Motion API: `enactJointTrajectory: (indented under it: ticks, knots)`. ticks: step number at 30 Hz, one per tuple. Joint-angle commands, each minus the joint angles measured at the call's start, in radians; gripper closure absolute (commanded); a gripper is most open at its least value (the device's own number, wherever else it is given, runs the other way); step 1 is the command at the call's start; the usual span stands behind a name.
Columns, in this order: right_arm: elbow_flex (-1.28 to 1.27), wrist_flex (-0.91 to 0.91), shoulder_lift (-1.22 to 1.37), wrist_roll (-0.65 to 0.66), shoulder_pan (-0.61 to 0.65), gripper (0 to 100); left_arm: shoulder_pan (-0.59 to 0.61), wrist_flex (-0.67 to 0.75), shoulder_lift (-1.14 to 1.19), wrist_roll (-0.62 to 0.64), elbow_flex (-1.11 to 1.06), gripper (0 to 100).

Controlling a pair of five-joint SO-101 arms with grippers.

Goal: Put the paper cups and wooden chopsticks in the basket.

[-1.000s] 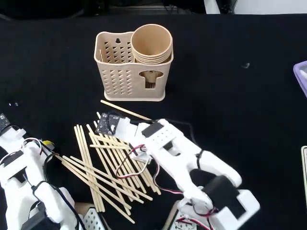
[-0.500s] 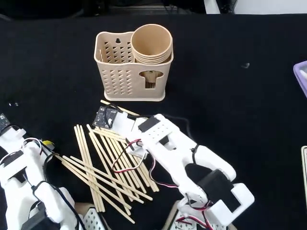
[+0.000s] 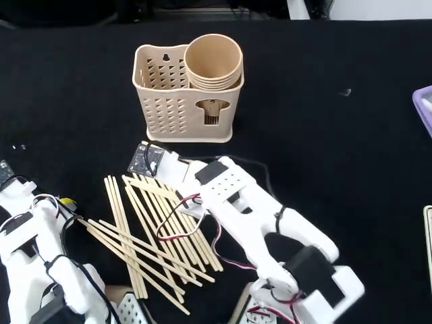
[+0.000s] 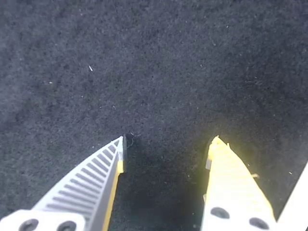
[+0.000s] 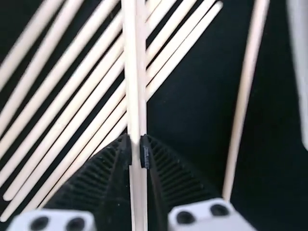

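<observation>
A beige perforated basket point(image 3: 177, 111) stands at the back of the black table, with a stack of paper cups point(image 3: 213, 62) in its right compartment. Several wooden chopsticks point(image 3: 158, 226) lie fanned out in front of it. My right gripper point(image 5: 136, 144) is shut on a pair of chopsticks point(image 5: 134, 67) that runs straight out from its jaws above the pile. In the high view the right arm point(image 3: 236, 202) stretches to just in front of the basket. My left gripper point(image 4: 166, 144) is open over bare black cloth; its arm point(image 3: 34, 250) sits at the near left.
One loose chopstick point(image 5: 244, 96) lies beside the held pair, close to the basket wall point(image 5: 301, 72). A purple container point(image 3: 424, 104) pokes in at the right edge. Wide black cloth lies right of the basket.
The right arm has shifted away from the near edge toward the basket, carrying the chopstick pair, and now covers the single chopstick that lay before the basket. The left arm is still.
</observation>
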State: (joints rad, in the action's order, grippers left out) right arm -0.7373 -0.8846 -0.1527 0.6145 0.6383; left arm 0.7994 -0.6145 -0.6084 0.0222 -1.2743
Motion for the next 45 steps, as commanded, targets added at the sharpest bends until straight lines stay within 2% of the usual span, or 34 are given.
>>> enactJointTrajectory:
  ticks: [1, 8, 12, 14, 22, 25, 35, 37, 42, 45]
  knots:
    - [0.047, -0.009, -0.065, -0.005, 0.0, 98.8, -0.012, 0.014, -0.011, -0.008, 0.013, 72]
    - [0.054, 0.021, 0.018, -0.005, 0.002, 98.2, -0.012, 0.014, -0.011, -0.008, 0.013, 72]
    - [0.054, 0.04, 0.074, -0.009, 0.005, 88.3, -0.012, 0.014, -0.011, -0.009, 0.013, 72]
    - [0.061, 0.041, 0.093, -0.006, 0.005, 86.4, -0.012, 0.014, -0.011, -0.009, 0.013, 72]
    - [0.074, 0.06, 0.116, -0.005, 0.003, 90.5, -0.012, 0.014, -0.011, -0.009, 0.013, 72]
    - [0.076, 0.071, 0.111, -0.005, 0.003, 98.5, -0.012, 0.014, -0.011, -0.009, 0.013, 72]
    - [0.077, 0.081, 0.117, -0.005, 0.003, 98.5, -0.012, 0.014, -0.011, -0.009, 0.013, 72]
    - [0.071, 0.114, 0.117, -0.006, 0.002, 97.1, -0.012, 0.014, -0.011, -0.009, 0.013, 72]
    - [0.076, 0.118, 0.119, -0.011, 0.005, 86.4, -0.012, 0.014, -0.011, -0.009, 0.013, 72]
    - [0.073, 0.118, 0.119, -0.006, 0.005, 86.2, -0.012, 0.014, -0.011, -0.009, 0.013, 72]
